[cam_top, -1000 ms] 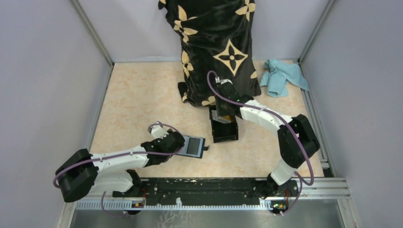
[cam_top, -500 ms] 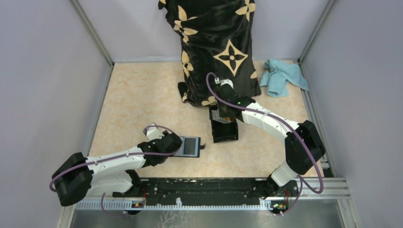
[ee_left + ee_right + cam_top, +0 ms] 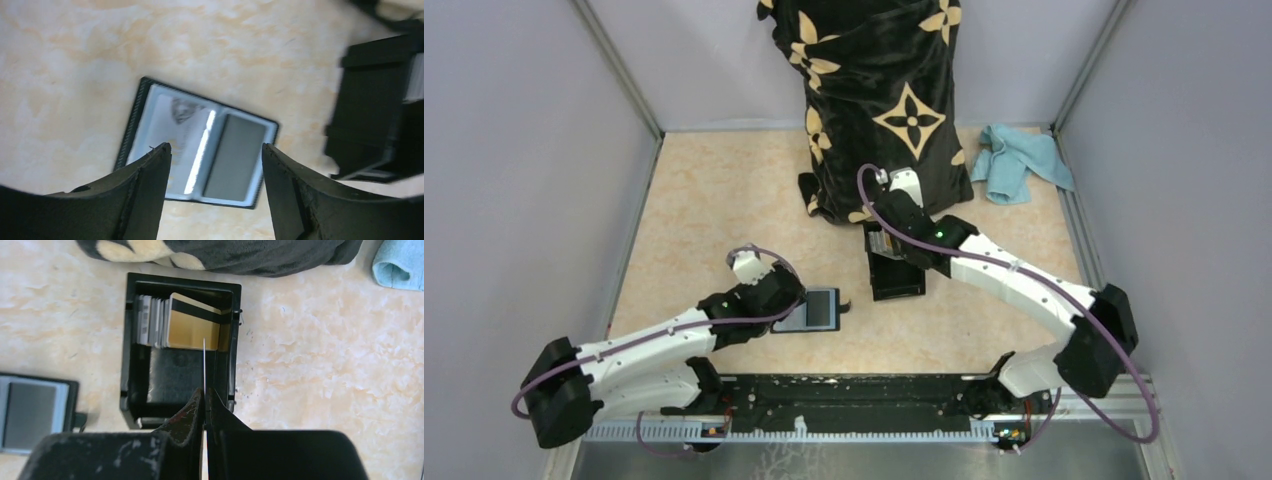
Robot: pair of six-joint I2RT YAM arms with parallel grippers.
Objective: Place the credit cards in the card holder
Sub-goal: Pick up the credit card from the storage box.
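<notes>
Black card holder (image 3: 197, 162) lies open; right tool (image 3: 204, 396) pinches a card (image 3: 204, 362).

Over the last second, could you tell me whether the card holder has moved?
Yes: the card holder slid slightly left, away from the black box.

Left tool (image 3: 215, 150) hangs spread wide; right tool (image 3: 204, 392), arm outstretched, pinches a card (image 3: 204, 365) edge-on.

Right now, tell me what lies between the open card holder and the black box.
Only bare table, plus the card holder's own small strap tab poking toward the black box. The right wrist view shows this gap best.
</notes>
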